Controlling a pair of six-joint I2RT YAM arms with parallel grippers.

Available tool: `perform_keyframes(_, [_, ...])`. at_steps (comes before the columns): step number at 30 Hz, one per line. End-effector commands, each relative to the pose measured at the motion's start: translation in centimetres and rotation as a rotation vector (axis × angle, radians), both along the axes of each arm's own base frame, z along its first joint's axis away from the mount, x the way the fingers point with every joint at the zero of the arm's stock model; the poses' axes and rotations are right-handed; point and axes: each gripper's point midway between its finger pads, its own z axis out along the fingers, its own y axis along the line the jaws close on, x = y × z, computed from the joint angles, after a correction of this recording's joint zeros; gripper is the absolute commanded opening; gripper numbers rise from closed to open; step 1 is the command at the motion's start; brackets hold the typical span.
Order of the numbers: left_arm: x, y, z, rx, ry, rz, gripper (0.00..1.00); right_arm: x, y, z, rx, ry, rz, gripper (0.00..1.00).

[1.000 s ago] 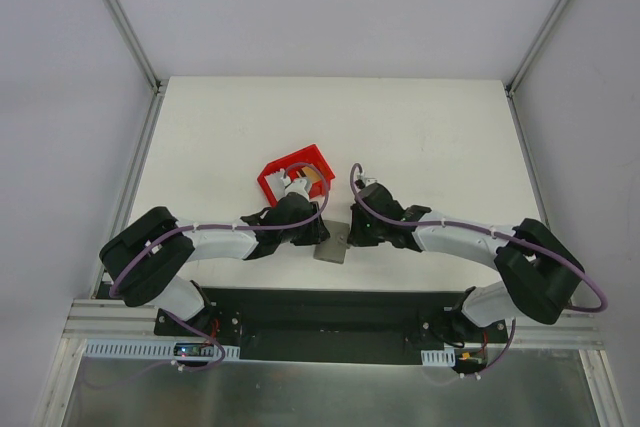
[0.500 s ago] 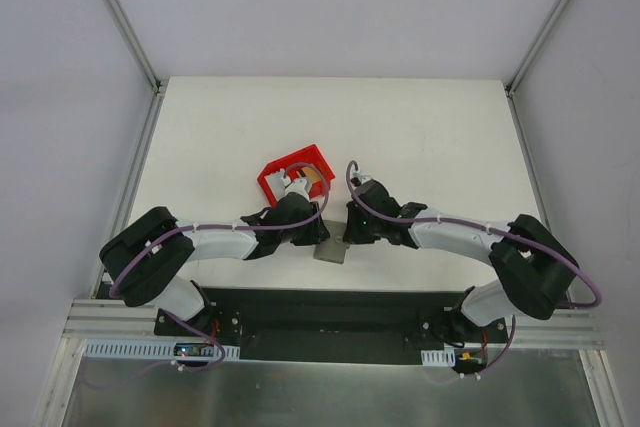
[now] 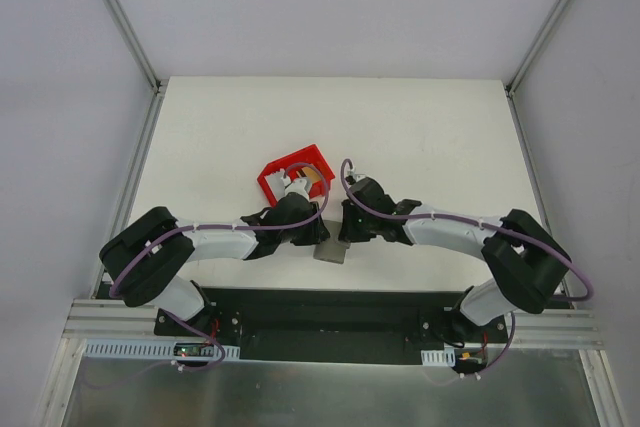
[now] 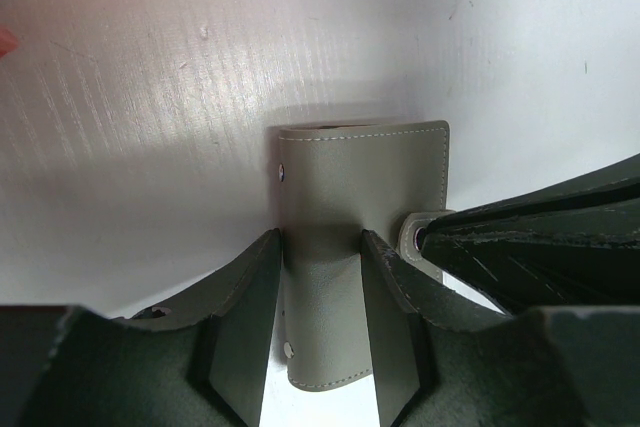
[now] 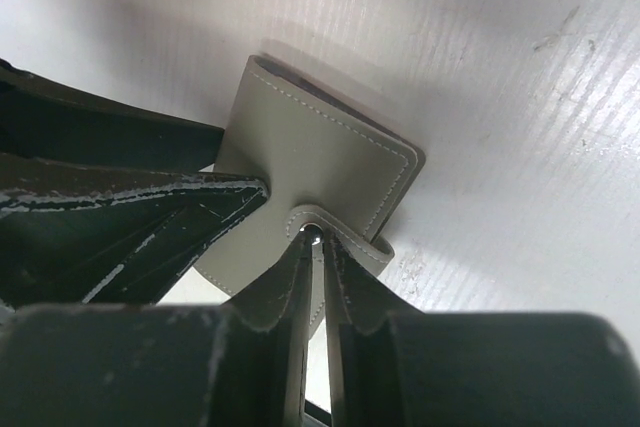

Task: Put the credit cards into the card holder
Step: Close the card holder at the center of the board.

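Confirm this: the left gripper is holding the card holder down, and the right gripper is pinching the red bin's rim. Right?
No. The right gripper is pressing on the holder's snap tab, not the red bin's rim; the right wrist view shows it. The left gripper does hold the holder down.

Seen from above, the left arm and right arm cover most of the grey card holder, and the cards in the red bin are too small to tell apart.
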Motion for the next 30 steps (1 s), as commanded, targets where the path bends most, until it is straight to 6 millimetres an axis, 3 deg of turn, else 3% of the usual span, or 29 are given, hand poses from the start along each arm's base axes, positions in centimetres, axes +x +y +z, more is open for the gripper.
perform_keyframes(1, [-2.78,2.60,-3.26,0.128,0.097,-0.043,0.38,0.68,1.46,0.98,0.025,-0.019,0.029,0.11])
perform_keyframes(15, [-2.79,2.57,-3.37,0.129,0.101,-0.043,0.38,-0.02,1.98,1.15,0.030,-0.001,0.078,0.11])
perform_keyframes(24, [-2.75,2.56,-3.34,0.127,0.099,-0.041,0.38,0.83,1.94,1.91,0.024,-0.027,0.077,0.11])
perform_keyframes(30, [-2.67,2.66,-3.35,0.129,0.096,-0.036,0.38,-0.14,1.64,1.55,-0.006,0.023,0.105,0.11])
